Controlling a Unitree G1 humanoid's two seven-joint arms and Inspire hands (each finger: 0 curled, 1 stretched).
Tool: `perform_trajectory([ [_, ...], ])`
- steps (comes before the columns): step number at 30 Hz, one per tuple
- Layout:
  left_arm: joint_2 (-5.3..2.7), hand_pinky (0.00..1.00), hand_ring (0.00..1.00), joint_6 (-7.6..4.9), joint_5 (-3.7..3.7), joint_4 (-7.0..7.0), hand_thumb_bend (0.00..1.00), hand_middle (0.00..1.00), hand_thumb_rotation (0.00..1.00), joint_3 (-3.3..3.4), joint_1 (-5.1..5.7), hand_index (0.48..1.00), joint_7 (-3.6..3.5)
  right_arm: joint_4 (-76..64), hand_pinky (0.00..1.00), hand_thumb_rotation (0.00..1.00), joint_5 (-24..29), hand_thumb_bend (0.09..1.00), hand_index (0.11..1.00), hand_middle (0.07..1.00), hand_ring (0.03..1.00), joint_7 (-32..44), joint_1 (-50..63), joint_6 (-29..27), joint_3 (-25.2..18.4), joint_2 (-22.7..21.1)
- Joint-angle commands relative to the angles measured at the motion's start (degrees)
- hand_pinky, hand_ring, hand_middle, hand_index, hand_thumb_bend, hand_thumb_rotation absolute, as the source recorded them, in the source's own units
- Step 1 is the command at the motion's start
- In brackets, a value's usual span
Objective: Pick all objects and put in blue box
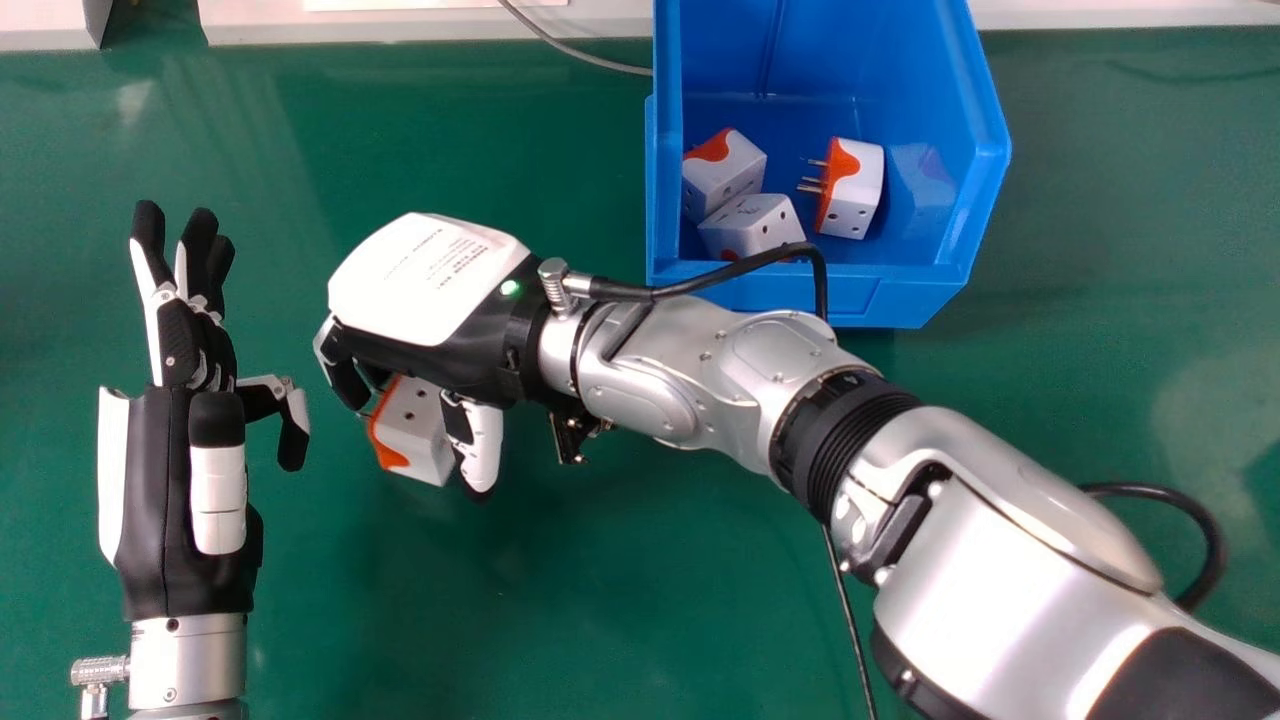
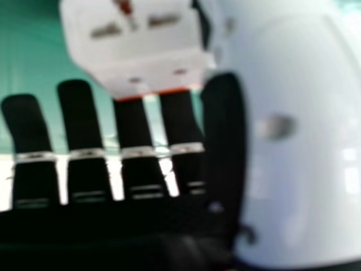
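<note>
My right hand (image 1: pixel 430 280) is left of centre in the head view, back upward, its fingers and thumb curled on opposite sides of a white and orange plug adapter (image 1: pixel 415 435). The right hand view has the adapter (image 2: pixel 135 51) against the fingers of my right hand (image 2: pixel 132 127), close to the thumb. At the left of the head view my left hand (image 1: pixel 175 480) is open and holds nothing. The blue box (image 1: pixel 830 290) is at the upper right; inside it lie an adapter (image 1: pixel 855 190) with its pins sideways and two more touching each other, one adapter (image 1: pixel 730 170) behind the other (image 1: pixel 752 228).
The green table (image 1: pixel 620 560) extends around the hands and box. A grey cable (image 1: pixel 590 58) runs to the box's left side at the back. My right forearm (image 1: pixel 1020 540) crosses from the lower right, with a black cable (image 1: pixel 720 275) passing near the box's front edge.
</note>
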Motion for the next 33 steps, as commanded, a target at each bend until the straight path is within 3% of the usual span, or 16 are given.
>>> perform_trajectory([
  [1, 0.18, 0.0, 1.0, -0.72, 0.34, -1.17, 1.0, 1.0, 1.0, -0.21, 0.27, 0.997, 0.22, -0.6, 0.43, 0.02, 0.0, 0.789, 0.579, 0.58, 0.523, -2.2, -2.3, -0.9, 0.1, 3.6],
  [13, 0.48, 0.0, 1.0, -0.39, -0.55, -1.07, 1.0, 1.0, 1.0, -0.35, 0.21, 0.986, -0.63, -0.5, 0.38, 0.0, 0.2, 0.582, 0.526, 0.47, 0.436, -5.1, -2.1, -1.3, 0.1, 3.3],
  [33, -0.05, 0.0, 1.0, 0.11, -3.06, -1.97, 1.0, 1.0, 1.0, -0.49, -0.02, 0.971, -3.64, -0.7, 0.39, 0.0, 1.8, 0.533, 0.5, 0.459, 0.427, -4.7, -2.6, -2.6, -2.7, 1.4],
])
